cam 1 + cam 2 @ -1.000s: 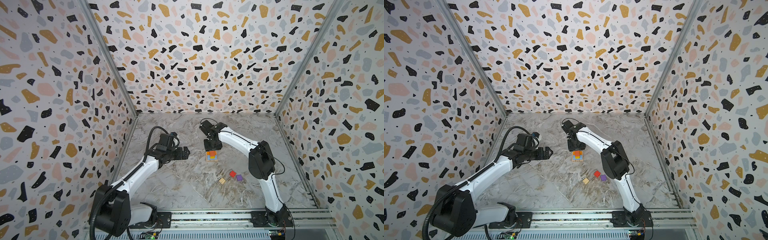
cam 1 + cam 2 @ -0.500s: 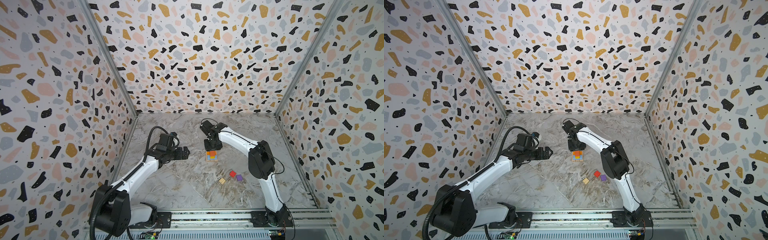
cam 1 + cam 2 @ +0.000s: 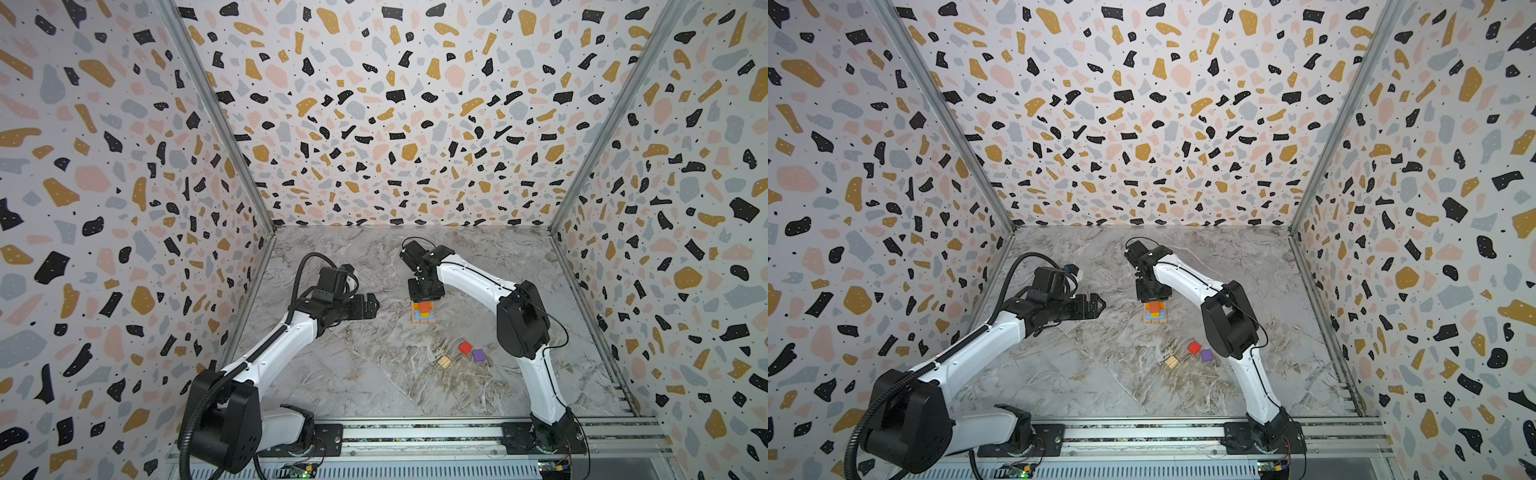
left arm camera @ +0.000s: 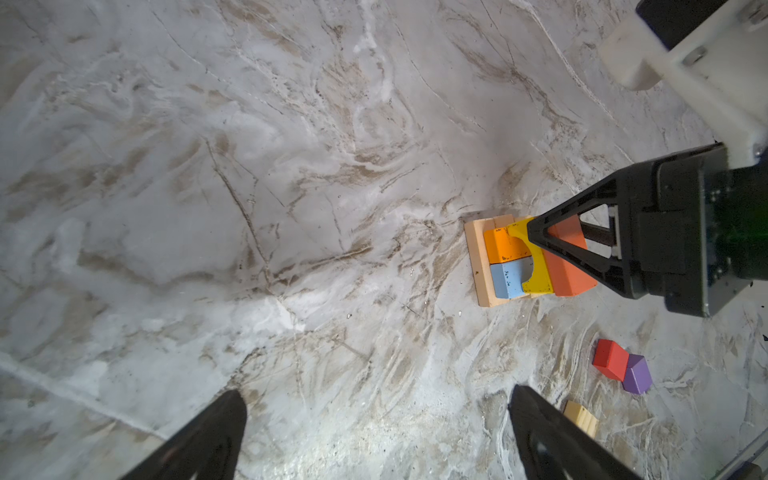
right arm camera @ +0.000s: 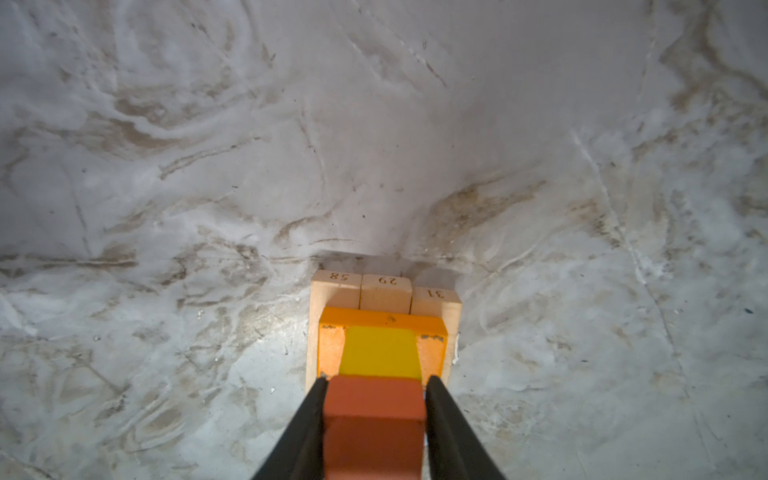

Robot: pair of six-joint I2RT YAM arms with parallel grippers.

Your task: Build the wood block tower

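Note:
The tower point(image 3: 424, 312) point(image 3: 1155, 312) stands mid-table: a tan base point(image 5: 382, 291), orange point(image 4: 503, 245) and blue point(image 4: 509, 280) blocks, then a yellow arch point(image 5: 380, 351). On top of the arch sits a red-orange block point(image 5: 374, 399) point(image 4: 567, 266). My right gripper point(image 5: 375, 382) point(image 3: 424, 297) points down over the tower, its fingers pressed against both sides of that block. My left gripper point(image 4: 377, 397) point(image 3: 372, 306) hovers open and empty to the left of the tower. Loose wood blocks lie nearer the front: a red cube point(image 3: 465, 347), a purple cube point(image 3: 478, 355) and a tan cube point(image 3: 444, 362).
Patterned walls enclose the marble table on three sides. A metal rail point(image 3: 415, 432) with both arm bases runs along the front edge. The right arm's elbow point(image 3: 521, 324) hangs just right of the loose cubes. In the left wrist view the red cube point(image 4: 609, 358) touches the purple one point(image 4: 636, 374).
The right gripper's jaws have drawn in onto the red-orange block on top of the tower. Both arms stay almost where they were.

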